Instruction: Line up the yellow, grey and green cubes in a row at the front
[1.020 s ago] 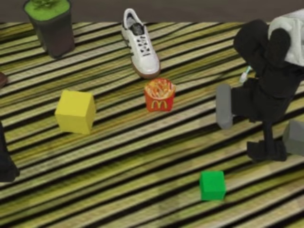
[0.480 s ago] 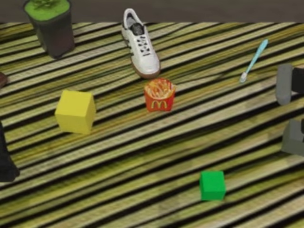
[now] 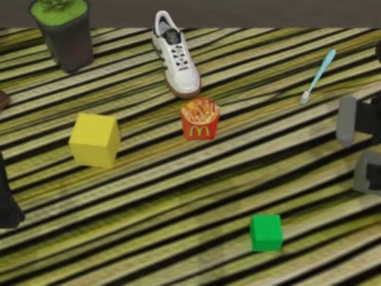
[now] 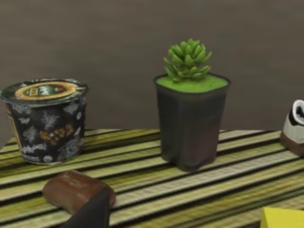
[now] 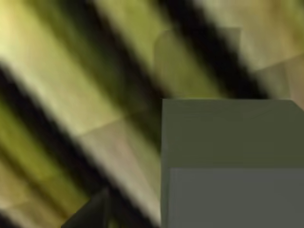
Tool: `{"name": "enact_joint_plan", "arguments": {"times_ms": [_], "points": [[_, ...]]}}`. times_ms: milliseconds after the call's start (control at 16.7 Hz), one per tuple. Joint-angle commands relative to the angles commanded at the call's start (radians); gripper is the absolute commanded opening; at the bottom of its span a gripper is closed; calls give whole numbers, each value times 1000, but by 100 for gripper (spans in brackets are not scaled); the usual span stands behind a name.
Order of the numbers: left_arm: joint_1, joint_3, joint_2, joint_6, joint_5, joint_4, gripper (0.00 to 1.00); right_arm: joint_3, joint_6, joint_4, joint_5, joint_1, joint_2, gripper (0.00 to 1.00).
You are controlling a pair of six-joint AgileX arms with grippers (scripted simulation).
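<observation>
The yellow cube sits at mid-left on the striped mat, and its corner shows in the left wrist view. The small green cube lies near the front, right of centre. The grey cube is at the right edge, cut off by the frame, and it fills the right wrist view from close up. My right arm reaches in at the right edge just behind the grey cube. A dark bit of my right gripper shows beside the cube. My left arm is parked at the left edge.
A white shoe and a red fries carton lie at centre back. A dark pot with a green plant stands at back left. A teal toothbrush lies at back right. A noodle cup and a brown object sit near the pot.
My right arm has drawn back to the right edge, uncovering the toothbrush, then edged slightly back in toward the left. The three cubes and the left arm have not moved.
</observation>
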Motion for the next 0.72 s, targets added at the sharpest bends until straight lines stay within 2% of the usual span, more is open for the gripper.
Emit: {"name": "enact_joint_plan", "arguments": {"times_ms": [240, 540, 720], "points": [[0, 0, 0, 0, 0, 0, 100, -78, 0, 148, 0, 0, 70, 100], [0, 0, 0, 0, 0, 0, 100, -88, 0, 164, 1, 0, 80, 100], [0, 0, 0, 0, 0, 0, 100, -88, 0, 164, 1, 0, 80, 77]]}}
